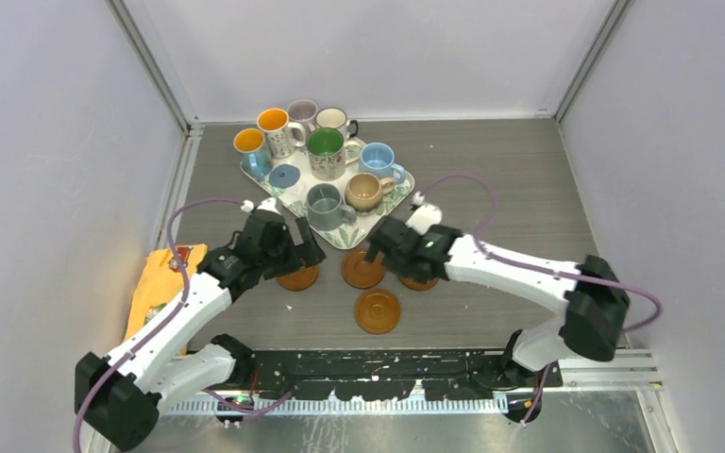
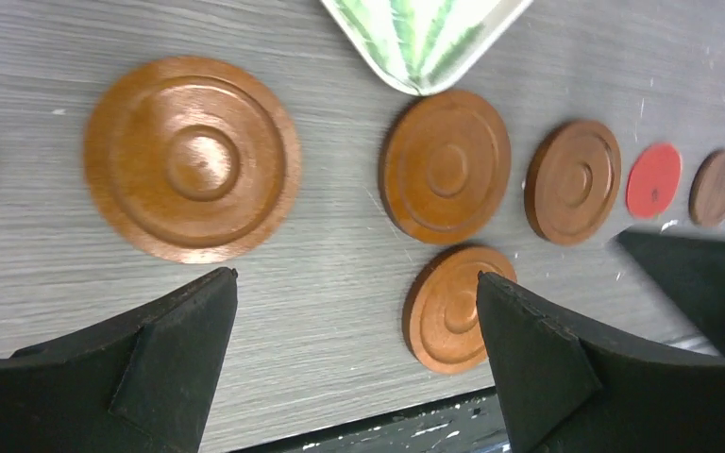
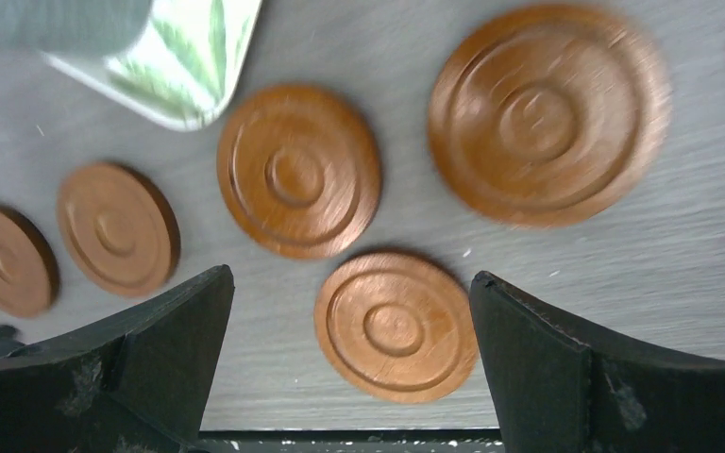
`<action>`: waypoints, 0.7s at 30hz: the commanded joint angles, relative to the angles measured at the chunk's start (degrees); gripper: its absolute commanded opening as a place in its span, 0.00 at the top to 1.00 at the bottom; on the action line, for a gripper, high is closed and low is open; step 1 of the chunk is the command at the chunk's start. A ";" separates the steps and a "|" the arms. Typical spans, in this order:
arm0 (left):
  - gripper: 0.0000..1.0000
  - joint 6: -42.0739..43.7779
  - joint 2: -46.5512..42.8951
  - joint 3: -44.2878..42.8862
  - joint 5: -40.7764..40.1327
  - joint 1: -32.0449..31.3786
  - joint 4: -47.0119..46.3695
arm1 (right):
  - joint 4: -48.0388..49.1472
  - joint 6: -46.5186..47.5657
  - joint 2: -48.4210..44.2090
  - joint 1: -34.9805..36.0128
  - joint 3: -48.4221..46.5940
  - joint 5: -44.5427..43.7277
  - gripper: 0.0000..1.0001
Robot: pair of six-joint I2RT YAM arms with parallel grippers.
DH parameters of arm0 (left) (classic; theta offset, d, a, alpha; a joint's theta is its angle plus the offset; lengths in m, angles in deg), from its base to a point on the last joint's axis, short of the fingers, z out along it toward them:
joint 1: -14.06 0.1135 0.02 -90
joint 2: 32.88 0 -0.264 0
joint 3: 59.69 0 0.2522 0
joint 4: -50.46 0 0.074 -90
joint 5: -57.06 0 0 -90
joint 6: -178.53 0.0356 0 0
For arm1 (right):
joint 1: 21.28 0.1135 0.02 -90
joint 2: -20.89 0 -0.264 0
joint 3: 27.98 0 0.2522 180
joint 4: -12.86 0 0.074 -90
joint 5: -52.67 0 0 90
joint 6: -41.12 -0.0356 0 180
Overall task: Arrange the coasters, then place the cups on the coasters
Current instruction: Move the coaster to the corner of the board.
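Note:
Several wooden coasters lie on the table in front of the tray: one (image 1: pixel 298 277) by my left gripper (image 1: pixel 308 249), one (image 1: pixel 362 269) in the middle, and one (image 1: pixel 378 310) nearest the arms. My left gripper (image 2: pixel 357 278) hangs open over bare table, with a small coaster (image 2: pixel 453 309) by its right finger, a big one (image 2: pixel 192 158) ahead, and a red one (image 2: pixel 653 180) and a dark brown one (image 2: pixel 716 187) further right. My right gripper (image 1: pixel 384 249) (image 3: pixel 351 276) is open above a coaster (image 3: pixel 396 326). Several cups, among them grey (image 1: pixel 323 203) and tan (image 1: pixel 363 192), stand on the tray.
The leaf-patterned tray (image 1: pixel 385 200) sits at the back centre, its corner (image 2: pixel 425 42) close to the coaster row, with a blue disc (image 1: pixel 284 176) lying on it. A yellow cloth (image 1: pixel 160 283) lies at the left. Walls close in the table on three sides.

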 commanded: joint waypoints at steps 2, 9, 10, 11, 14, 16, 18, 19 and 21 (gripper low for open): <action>0.00 5.72 -3.40 0.63 7.46 8.93 4.78 | 4.72 -12.46 7.37 10.96 -2.31 -5.97 0.00; 0.00 6.98 -4.95 -0.37 8.26 9.19 8.28 | 9.06 -19.20 14.02 16.99 -2.40 -4.76 0.00; 0.00 7.44 -5.40 -0.88 8.01 9.19 9.10 | 9.10 -20.10 15.11 17.81 -2.88 -5.02 0.00; 0.00 7.84 -5.87 -1.14 7.68 9.19 10.03 | 9.10 -21.13 16.05 18.48 -3.13 -5.16 0.00; 0.00 9.03 -7.37 -2.58 7.29 9.19 12.52 | 9.75 -24.26 18.21 19.27 -2.23 -4.86 0.00; 0.00 9.50 -8.12 -3.18 7.25 9.20 13.75 | 9.80 -26.15 18.51 19.32 -0.67 -5.63 0.00; 0.00 9.72 -9.02 -3.54 7.55 9.19 14.44 | 9.40 -27.88 18.07 19.29 1.11 -7.39 0.00; 0.00 9.86 -9.37 -3.65 7.69 9.19 14.60 | 9.37 -28.48 17.61 19.22 2.05 -8.55 0.00; 0.00 10.27 -9.60 -3.86 8.01 9.19 14.92 | 9.55 -29.10 16.52 19.09 3.85 -11.64 0.00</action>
